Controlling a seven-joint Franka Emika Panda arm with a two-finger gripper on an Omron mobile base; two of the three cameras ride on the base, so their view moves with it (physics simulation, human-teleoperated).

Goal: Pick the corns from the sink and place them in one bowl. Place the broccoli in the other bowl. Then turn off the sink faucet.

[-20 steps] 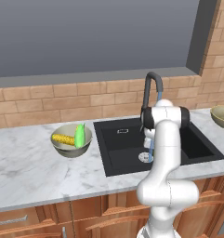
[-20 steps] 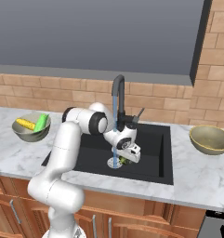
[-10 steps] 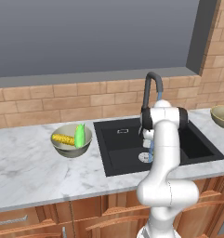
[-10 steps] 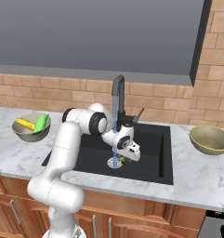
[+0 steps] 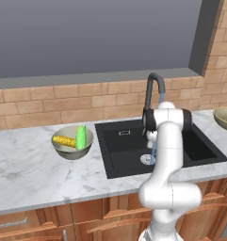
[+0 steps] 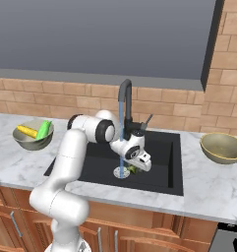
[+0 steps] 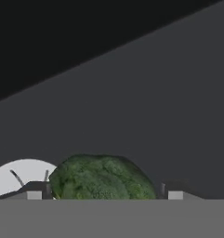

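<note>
My gripper [image 6: 138,165] is down in the black sink [image 6: 162,162], next to the silver drain [image 6: 120,173]. In the hand view the dark green broccoli [image 7: 102,179] sits between the fingertips with both tips against its sides, so the gripper [image 7: 106,193] is shut on it. The broccoli [image 6: 133,169] rests on the sink floor. The yellow cob [image 5: 63,140] and the light-green corn [image 5: 80,136] lie in the pale bowl [image 5: 72,153] to the left of the sink. The olive-tan bowl [image 6: 223,150] stands to the right with nothing in it. Water runs from the black faucet [image 6: 125,98].
A brick backsplash and a window ledge rise behind the faucet. The white arm [image 5: 167,141] reaches over the sink's front edge. Marble counter [image 5: 30,169] stretches to the left, between the pale bowl and the front edge.
The fingers have come in from wide open onto the broccoli's sides. The hand has turned a little, and the other things have stayed where they were.
</note>
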